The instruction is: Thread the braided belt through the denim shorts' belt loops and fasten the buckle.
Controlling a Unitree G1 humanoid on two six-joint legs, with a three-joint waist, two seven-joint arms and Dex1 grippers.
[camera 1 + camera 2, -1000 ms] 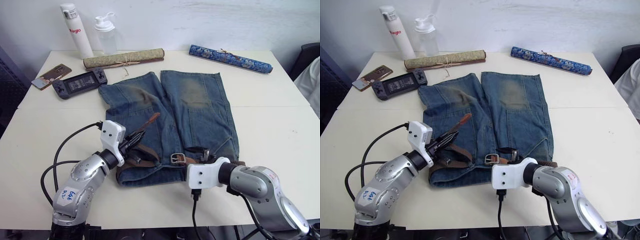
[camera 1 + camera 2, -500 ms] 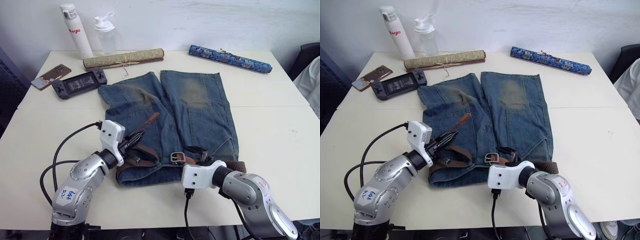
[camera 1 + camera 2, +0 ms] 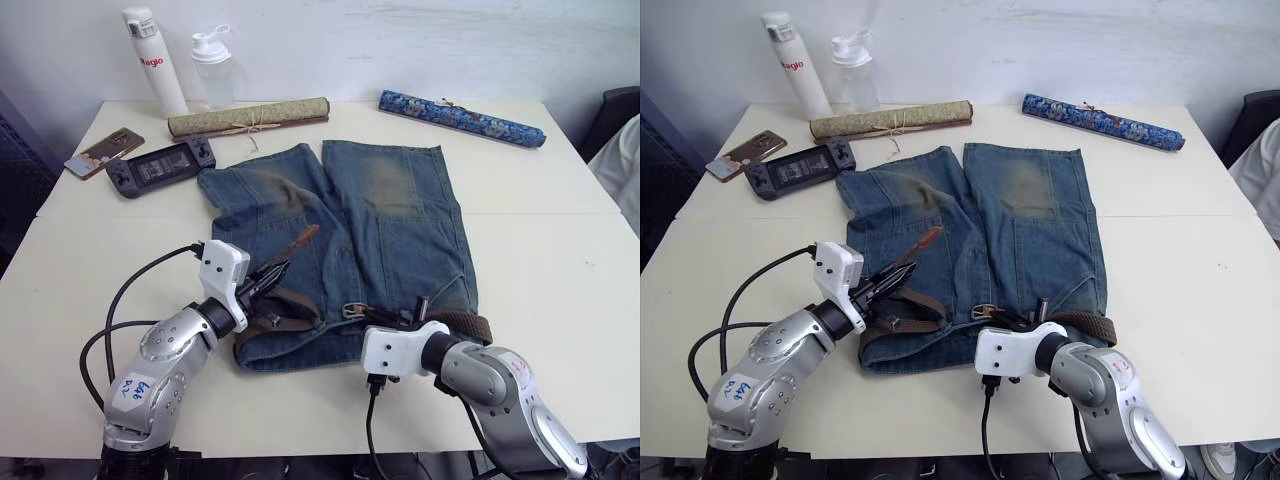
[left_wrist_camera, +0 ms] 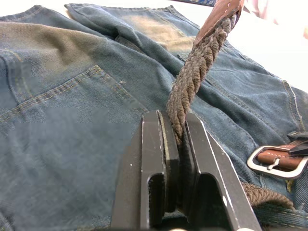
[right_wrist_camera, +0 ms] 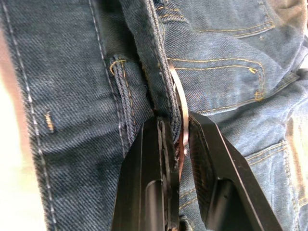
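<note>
Brown belt [image 4: 192, 72] pinched tight in L gripper [image 4: 179, 139], tip rising over shorts [image 3: 390, 215]. R gripper [image 5: 177, 139] nearest buckle [image 4: 276, 161], closed on waistband fold w/ prob. the buckle frame; buckle lies rightward of tip.

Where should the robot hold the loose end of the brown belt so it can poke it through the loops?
Probably just behind the leather tip of the braided belt, pinching the strap from its two sides. The tip looks flat and narrow, so leaving it sticking out past the fingers should let it lead into a loop. The left gripper is shut on the braid a little back from that tip.
</note>
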